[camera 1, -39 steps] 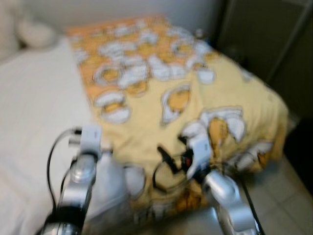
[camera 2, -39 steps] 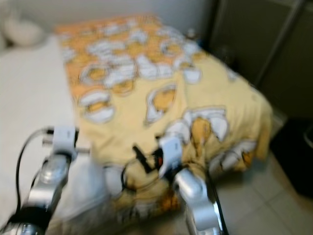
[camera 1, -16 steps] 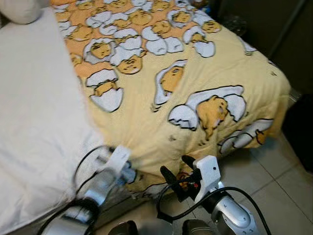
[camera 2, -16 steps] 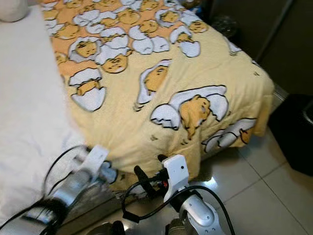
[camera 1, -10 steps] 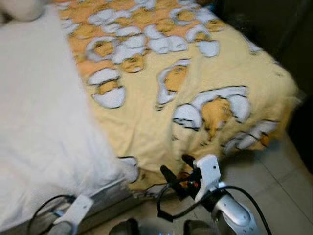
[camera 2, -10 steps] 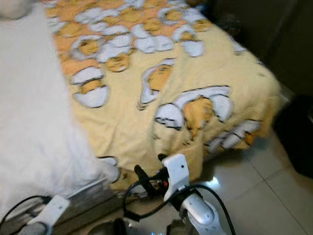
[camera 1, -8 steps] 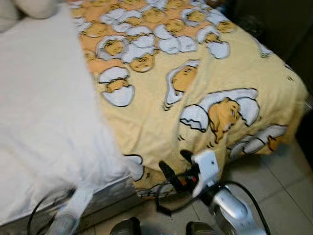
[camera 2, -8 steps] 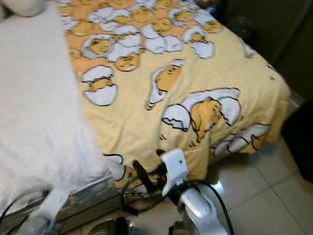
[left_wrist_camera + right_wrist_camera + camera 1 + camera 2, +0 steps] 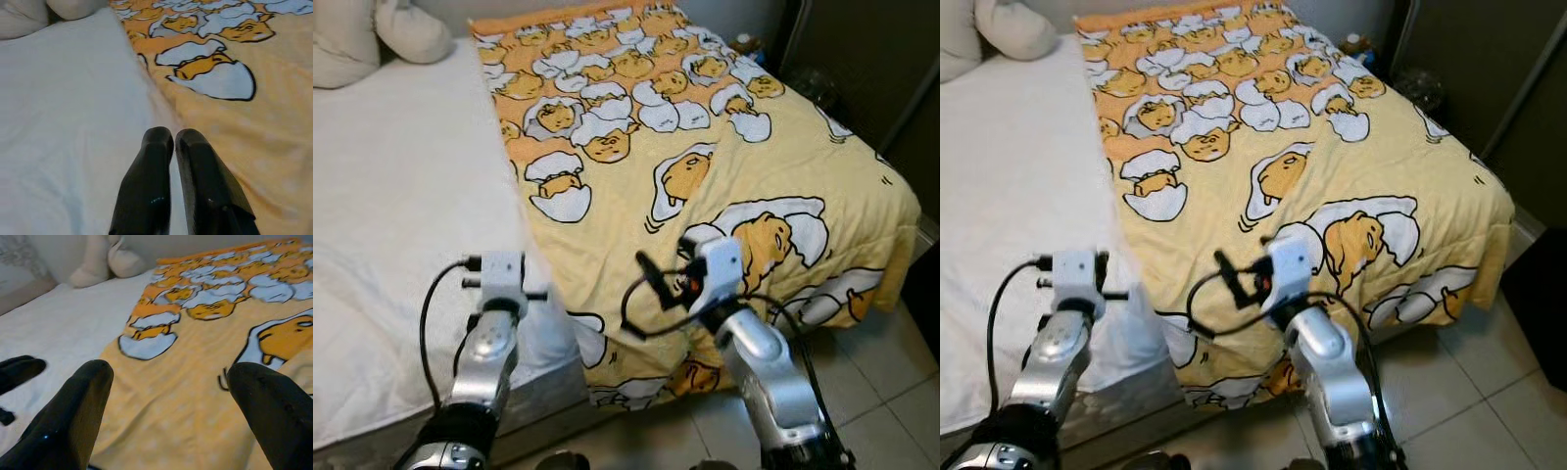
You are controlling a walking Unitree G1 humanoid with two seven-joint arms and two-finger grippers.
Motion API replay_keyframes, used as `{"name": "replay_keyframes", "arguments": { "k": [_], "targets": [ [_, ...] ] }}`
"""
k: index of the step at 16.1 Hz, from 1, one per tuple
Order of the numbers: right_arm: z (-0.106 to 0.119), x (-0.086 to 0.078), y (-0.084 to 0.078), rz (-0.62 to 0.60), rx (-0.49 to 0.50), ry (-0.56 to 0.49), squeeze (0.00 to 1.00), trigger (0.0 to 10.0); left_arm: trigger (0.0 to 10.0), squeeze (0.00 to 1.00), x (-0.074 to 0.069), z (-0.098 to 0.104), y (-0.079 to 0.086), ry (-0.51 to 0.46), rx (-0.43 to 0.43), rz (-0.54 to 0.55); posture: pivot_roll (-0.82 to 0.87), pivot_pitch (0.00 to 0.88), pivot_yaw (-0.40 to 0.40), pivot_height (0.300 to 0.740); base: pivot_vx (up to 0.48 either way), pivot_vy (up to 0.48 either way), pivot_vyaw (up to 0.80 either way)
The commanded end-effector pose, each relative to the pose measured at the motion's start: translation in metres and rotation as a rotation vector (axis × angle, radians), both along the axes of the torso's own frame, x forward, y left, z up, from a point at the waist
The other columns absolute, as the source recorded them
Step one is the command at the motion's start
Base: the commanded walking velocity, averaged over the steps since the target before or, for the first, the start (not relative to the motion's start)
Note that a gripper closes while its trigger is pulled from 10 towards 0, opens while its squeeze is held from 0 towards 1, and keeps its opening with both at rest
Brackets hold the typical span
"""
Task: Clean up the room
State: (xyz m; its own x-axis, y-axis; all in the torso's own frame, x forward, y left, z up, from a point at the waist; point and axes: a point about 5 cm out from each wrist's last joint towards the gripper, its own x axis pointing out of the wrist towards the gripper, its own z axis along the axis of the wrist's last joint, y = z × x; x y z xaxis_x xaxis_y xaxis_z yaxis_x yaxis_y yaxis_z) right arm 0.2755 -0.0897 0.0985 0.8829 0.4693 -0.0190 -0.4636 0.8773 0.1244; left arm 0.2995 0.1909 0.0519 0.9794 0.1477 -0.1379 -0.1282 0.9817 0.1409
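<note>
A yellow blanket (image 9: 705, 147) printed with egg figures covers the right half of a bed; the white sheet (image 9: 401, 225) lies bare on the left half. My left gripper (image 9: 168, 142) is shut, its tips right at the blanket's left edge where it meets the sheet; I cannot tell whether any cloth is pinched. My right gripper (image 9: 171, 369) is open wide and hovers above the blanket near the bed's foot, its fingers (image 9: 646, 269) pointing toward the head of the bed. The left fingers (image 9: 19, 369) appear in the right wrist view.
Cream pillows (image 9: 372, 39) sit at the head of the bed. A dark cabinet (image 9: 862, 59) stands to the right, close to the bed's corner. Pale tiled floor (image 9: 891, 382) runs along the foot of the bed, where the blanket hangs over.
The head camera has tilted up and shows more of the bed. Both arms have moved but are at about the same height, above the mattress; the left gripper now sits at the blanket's edge.
</note>
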Motion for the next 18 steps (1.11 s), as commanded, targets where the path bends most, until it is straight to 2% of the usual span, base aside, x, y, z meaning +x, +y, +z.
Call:
{"name": "replay_keyframes", "arguments": {
  "k": [1,3,4,6,9,10,13,16,18],
  "targets": [
    [-0.002,0.003,-0.003,-0.036,0.004,0.004,0.00,10.0,10.0,1.00,0.000,0.002,0.006,0.004,-0.019,0.050,-0.08,0.000,0.076,0.740,0.000,0.000,0.00],
    [-0.003,0.010,-0.013,-0.114,0.001,-0.022,0.00,10.0,10.0,1.00,0.009,0.020,0.012,-0.056,-0.063,0.132,-0.07,0.000,0.066,0.740,0.000,0.000,0.00],
    [-0.008,0.008,-0.026,-0.196,-0.001,-0.022,0.00,10.0,10.0,1.00,0.006,0.027,0.023,-0.077,-0.098,0.215,-0.07,0.000,0.044,0.740,0.000,0.000,0.00],
    [-0.012,0.006,-0.032,-0.237,0.001,-0.015,0.00,10.0,10.0,1.00,0.002,0.030,0.027,-0.087,-0.117,0.248,-0.07,0.000,0.044,0.740,0.000,0.000,0.00],
    [-0.022,0.005,-0.035,-0.236,0.004,0.027,0.00,10.0,10.0,1.00,-0.008,0.032,0.018,-0.108,-0.088,0.186,-0.08,0.000,0.025,0.740,0.000,0.000,0.00],
    [-0.022,0.006,-0.035,-0.225,-0.005,0.018,0.00,10.0,10.0,1.00,-0.007,0.034,0.005,-0.112,-0.067,0.122,-0.09,0.000,0.021,0.740,0.000,0.000,0.00],
    [-0.020,0.012,-0.038,-0.232,-0.019,0.001,0.00,10.0,10.0,1.00,-0.004,0.039,-0.013,-0.110,-0.026,0.021,-0.09,0.000,0.028,0.740,0.000,0.000,0.00],
    [-0.016,0.021,-0.034,-0.232,-0.027,-0.018,0.00,10.0,10.0,1.00,-0.005,0.038,-0.002,-0.092,-0.026,0.053,-0.08,0.000,0.029,0.740,0.000,0.000,0.00],
    [-0.015,0.023,-0.032,-0.214,-0.027,-0.022,0.00,10.0,10.0,1.00,-0.007,0.036,0.005,-0.071,-0.025,0.084,-0.07,0.000,0.022,0.740,0.000,-0.480,0.65]
  ]
}}
